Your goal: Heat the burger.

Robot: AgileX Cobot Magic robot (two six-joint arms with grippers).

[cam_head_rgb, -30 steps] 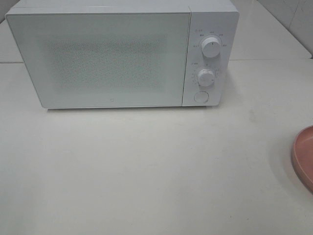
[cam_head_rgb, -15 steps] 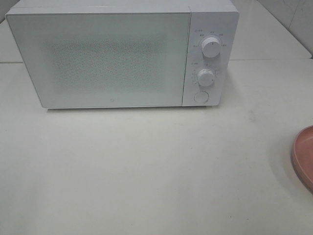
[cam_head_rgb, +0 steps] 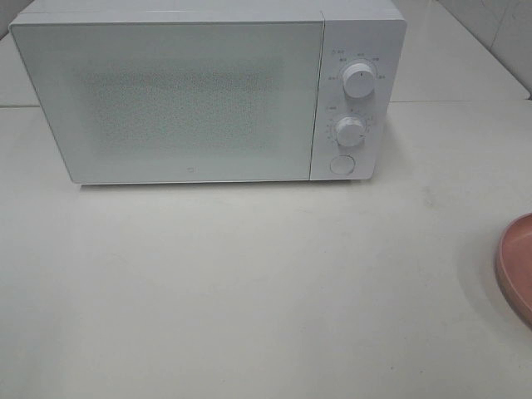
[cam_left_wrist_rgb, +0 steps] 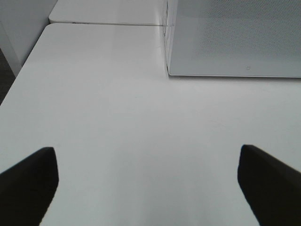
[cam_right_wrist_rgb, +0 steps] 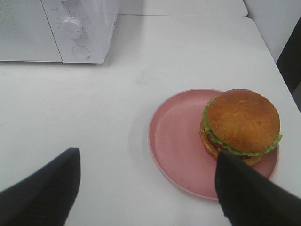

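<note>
Both hands (cam_left_wrist_rgb: 146, 183) (cam_right_wrist_rgb: 146, 188) gape, empty; burger (cam_right_wrist_rgb: 241, 125) on plate (cam_right_wrist_rgb: 176, 141), seemingly off-centre.

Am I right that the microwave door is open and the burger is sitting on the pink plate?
Not quite. The microwave door is shut, as the exterior high view shows. The rest holds: the burger sits on the pink plate, seen in the right wrist view.

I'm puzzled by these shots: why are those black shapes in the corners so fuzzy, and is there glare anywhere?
Left wrist view: the open left claw sits too near the lens, so it blurs. Right wrist view: likewise the right claw; the burger stays sharp with a faint sheen. High view: soft, even light; the microwave door looks grainy.
</note>
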